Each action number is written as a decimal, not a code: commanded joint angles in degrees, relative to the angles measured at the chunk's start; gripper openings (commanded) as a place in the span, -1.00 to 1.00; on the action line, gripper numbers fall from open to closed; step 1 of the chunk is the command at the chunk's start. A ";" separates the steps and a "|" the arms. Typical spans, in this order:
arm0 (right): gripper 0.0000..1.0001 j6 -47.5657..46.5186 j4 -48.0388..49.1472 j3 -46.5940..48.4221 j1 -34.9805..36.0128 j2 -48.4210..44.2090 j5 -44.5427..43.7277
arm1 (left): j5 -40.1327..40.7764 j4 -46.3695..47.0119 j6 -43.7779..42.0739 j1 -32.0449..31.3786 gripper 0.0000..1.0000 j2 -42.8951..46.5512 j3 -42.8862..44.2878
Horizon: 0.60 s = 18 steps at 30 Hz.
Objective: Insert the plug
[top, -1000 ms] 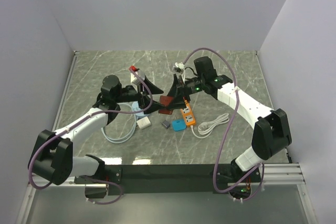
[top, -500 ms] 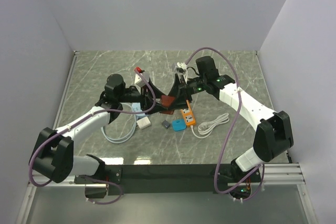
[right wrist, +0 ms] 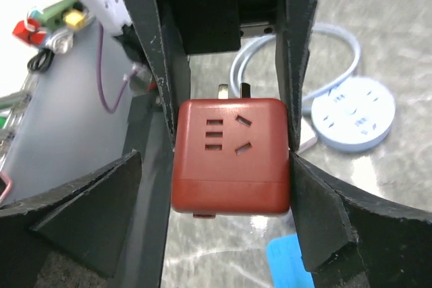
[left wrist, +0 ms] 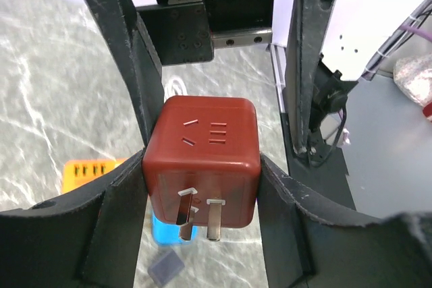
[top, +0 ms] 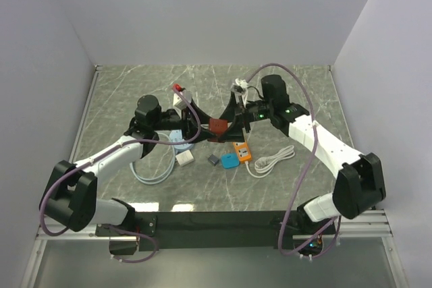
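Note:
The plug is a dark red cube adapter (top: 218, 126) with metal prongs on one face and socket slots on others, held above the table between both arms. My left gripper (left wrist: 202, 180) is shut on it, both pads pressed to its sides (left wrist: 202, 166). My right gripper (right wrist: 216, 166) is open around the same cube (right wrist: 233, 156): its right pad touches a corner and its left pad stands clear. In the top view the left gripper (top: 202, 128) and right gripper (top: 231, 123) meet from opposite sides. An orange power strip (top: 241, 150) lies on the table below.
A round pale blue socket (right wrist: 356, 112) with a looped cable (top: 152, 173) lies left of centre. A blue block (top: 231, 161), a small grey piece (top: 213, 159) and a white square (top: 184, 158) lie near the strip. A white coiled cord (top: 270, 161) lies right.
The left gripper has moved in and closed on the cube. The cube has stayed at about the same height, and the right arm has shifted back to the right.

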<state>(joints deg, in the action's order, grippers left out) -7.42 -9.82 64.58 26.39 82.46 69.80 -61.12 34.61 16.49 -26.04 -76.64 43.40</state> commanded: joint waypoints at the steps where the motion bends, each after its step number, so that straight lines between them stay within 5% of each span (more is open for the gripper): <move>1: 0.86 10.65 20.43 -3.91 -2.04 -6.95 2.71 | 0.56 6.59 2.23 -0.59 -0.99 2.81 -1.11; 6: 0.89 23.84 41.94 -10.60 -4.33 -9.85 4.73 | 3.11 13.18 7.58 -0.59 -0.99 5.01 -3.14; 14: 0.92 34.56 60.79 -17.38 -5.91 -9.86 0.78 | 4.35 36.11 22.08 -0.50 -0.99 6.23 -8.41; 18: 0.94 38.96 68.41 -18.96 -6.62 -7.76 1.13 | 6.36 36.06 21.66 -0.59 -0.99 8.70 -9.82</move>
<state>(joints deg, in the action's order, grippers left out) 25.30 45.84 46.54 20.49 73.52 71.37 -56.93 61.95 35.48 -26.39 -71.48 33.67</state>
